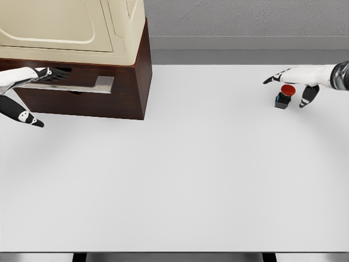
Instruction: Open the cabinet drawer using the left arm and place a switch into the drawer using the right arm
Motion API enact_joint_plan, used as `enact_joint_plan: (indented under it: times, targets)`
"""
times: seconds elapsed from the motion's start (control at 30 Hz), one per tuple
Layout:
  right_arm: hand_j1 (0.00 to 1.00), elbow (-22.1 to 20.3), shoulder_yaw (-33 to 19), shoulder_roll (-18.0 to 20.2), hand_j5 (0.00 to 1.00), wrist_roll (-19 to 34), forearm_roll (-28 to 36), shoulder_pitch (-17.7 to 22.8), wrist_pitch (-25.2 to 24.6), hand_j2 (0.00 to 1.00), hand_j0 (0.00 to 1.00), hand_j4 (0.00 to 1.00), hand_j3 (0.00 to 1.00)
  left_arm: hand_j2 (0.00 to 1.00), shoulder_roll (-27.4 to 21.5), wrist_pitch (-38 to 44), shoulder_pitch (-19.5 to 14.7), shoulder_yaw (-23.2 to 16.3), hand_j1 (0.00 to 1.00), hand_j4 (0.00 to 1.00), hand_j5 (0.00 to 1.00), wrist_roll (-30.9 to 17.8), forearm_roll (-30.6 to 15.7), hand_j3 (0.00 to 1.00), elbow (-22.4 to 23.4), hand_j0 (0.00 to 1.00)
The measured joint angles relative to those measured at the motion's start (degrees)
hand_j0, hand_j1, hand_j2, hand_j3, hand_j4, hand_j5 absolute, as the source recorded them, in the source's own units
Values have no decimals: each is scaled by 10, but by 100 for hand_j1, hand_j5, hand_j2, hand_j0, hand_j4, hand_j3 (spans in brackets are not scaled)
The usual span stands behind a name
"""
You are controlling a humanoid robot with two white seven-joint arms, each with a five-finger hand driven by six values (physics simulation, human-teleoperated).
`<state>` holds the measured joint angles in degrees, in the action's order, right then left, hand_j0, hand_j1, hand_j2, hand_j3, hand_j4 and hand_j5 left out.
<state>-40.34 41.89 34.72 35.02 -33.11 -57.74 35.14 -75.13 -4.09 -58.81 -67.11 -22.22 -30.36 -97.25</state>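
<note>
Left hand [24, 93]: at your 9 o'clock, fingers spread at the drawer handle [68, 87], gripping nothing.
Right hand [297, 79]: 2 o'clock, fingers splayed over the red-button switch [284, 96], contact unclear.
Drawer [82, 93]: looks closed.

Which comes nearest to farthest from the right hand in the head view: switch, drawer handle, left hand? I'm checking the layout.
From the right hand:
1. Switch, right beneath its fingers at the table's right.
2. Drawer handle, on the cabinet at the left.
3. Left hand, at the far left edge, by the handle's outer end.
</note>
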Motion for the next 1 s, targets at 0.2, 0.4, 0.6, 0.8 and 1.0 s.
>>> enact_joint_plan:
  times: [0.2, 0.4, 0.6, 0.8, 1.0]
  targets:
    - [100, 0, 3, -2, 100, 0, 0, 0, 0, 100, 100, 100, 100, 100, 4, 0, 8, 5, 100, 100, 100, 2, 1, 100, 9, 100]
    - [99, 0, 8, -3, 99, 0, 0, 0, 0, 99, 99, 99, 99, 100, 7, 1, 16, 11, 100, 100, 100, 3, -14, 100, 17, 100]
    - [94, 0, 11, -4, 94, 0, 0, -1, 0, 94, 94, 94, 94, 100, 7, 1, 18, 10, 100, 100, 100, 4, -17, 100, 18, 100]
    - [93, 0, 12, -5, 93, 0, 0, -2, 0, 93, 93, 93, 93, 100, 6, 0, 21, 11, 100, 100, 100, 7, -26, 100, 16, 100]
    - [81, 0, 13, -6, 81, 0, 0, -4, 0, 81, 81, 81, 81, 100, 3, -2, 25, 5, 100, 100, 100, 4, -40, 100, 14, 100]
